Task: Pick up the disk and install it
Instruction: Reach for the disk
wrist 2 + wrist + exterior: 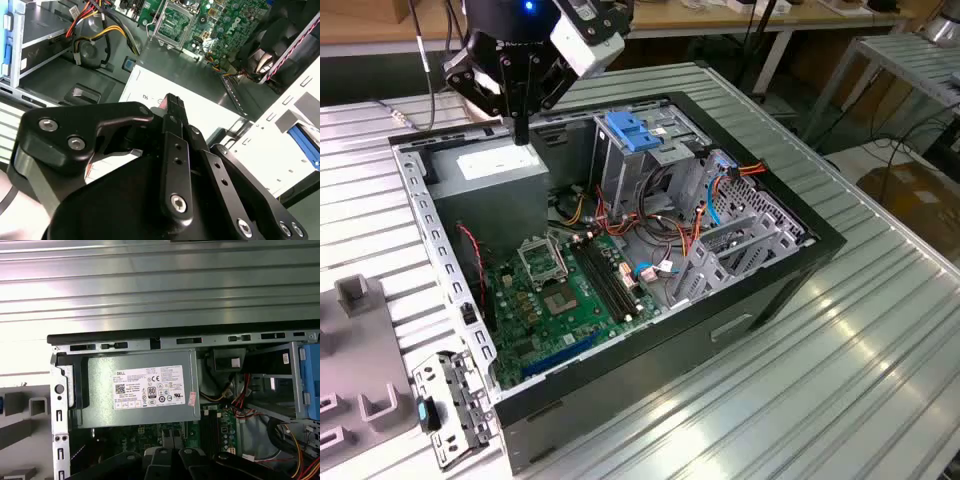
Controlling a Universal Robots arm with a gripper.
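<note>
Exterior view: claw [521, 137] hovers over power supply [492, 165].

One robot gripper [520, 132]. One black computer case [720, 322], its side open. Inside it are one grey power-supply box [498, 190] bearing one white sticker [148, 386], one green motherboard [565, 305] with one square processor socket [540, 262], and one light-blue latch plate [632, 131]. The coloured wires [588, 212], red, orange, yellow and black, are too tangled to count. Two ribbed metal tables: the near table [840, 390] under the case and the far table [920, 60] beyond it. One grey fixture tray [365, 350]. One small metal bracket [450, 405] carrying one blue clip [423, 413].
</note>
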